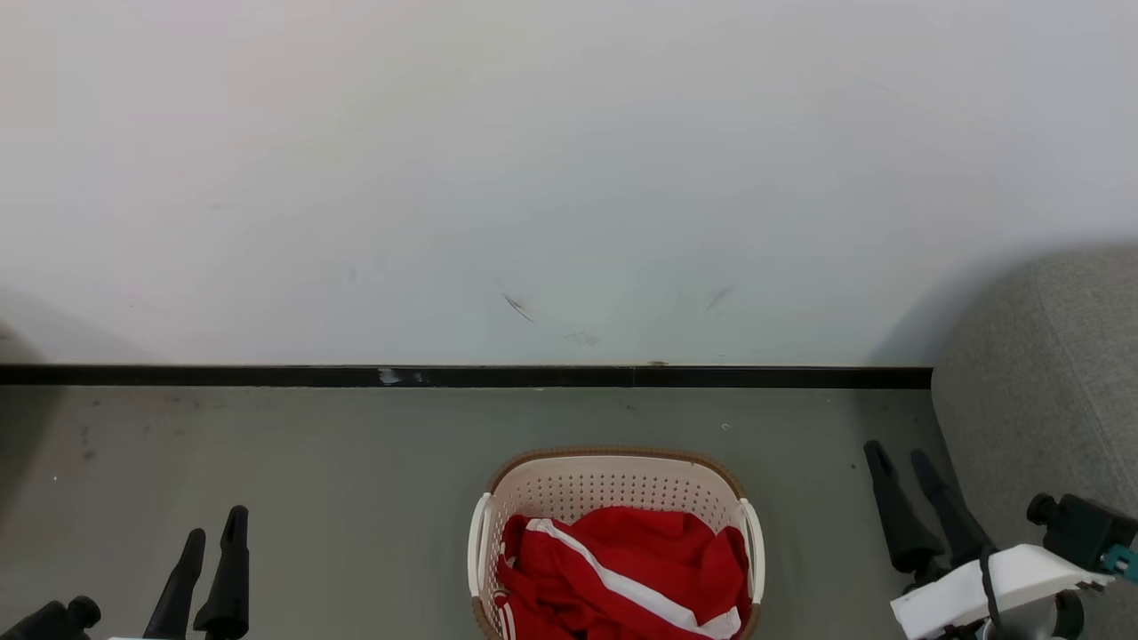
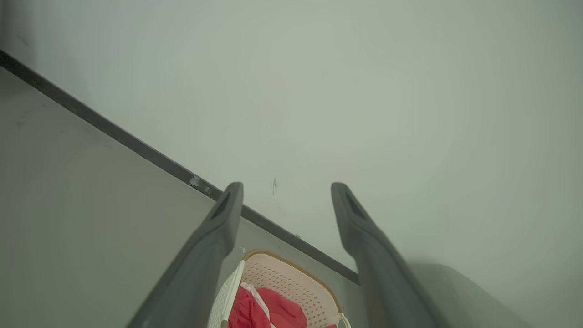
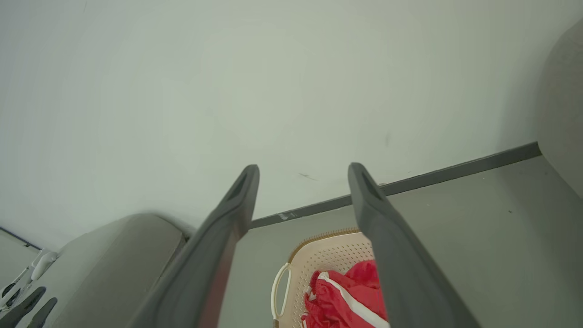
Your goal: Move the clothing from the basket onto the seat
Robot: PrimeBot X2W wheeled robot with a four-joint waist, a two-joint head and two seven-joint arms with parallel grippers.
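Basket (image 1: 613,484) on floor (image 1: 311,498), centre foreground, short of baseboard (image 1: 498,376) at foot of wall (image 1: 569,178). Clothing (image 1: 622,569) heaped inside basket, toward near side; far inner wall of basket uncovered. Seat (image 1: 1049,373) at right, backed against wall, well apart from basket. Left gripper (image 1: 217,523) low at left of basket. Right gripper (image 1: 898,452) between basket and seat, just beside seat edge. Both grippers apart from basket.

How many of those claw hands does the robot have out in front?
2. The left gripper sits lower left, the right gripper lower right beside the grey seat; both open, flanking the basket.
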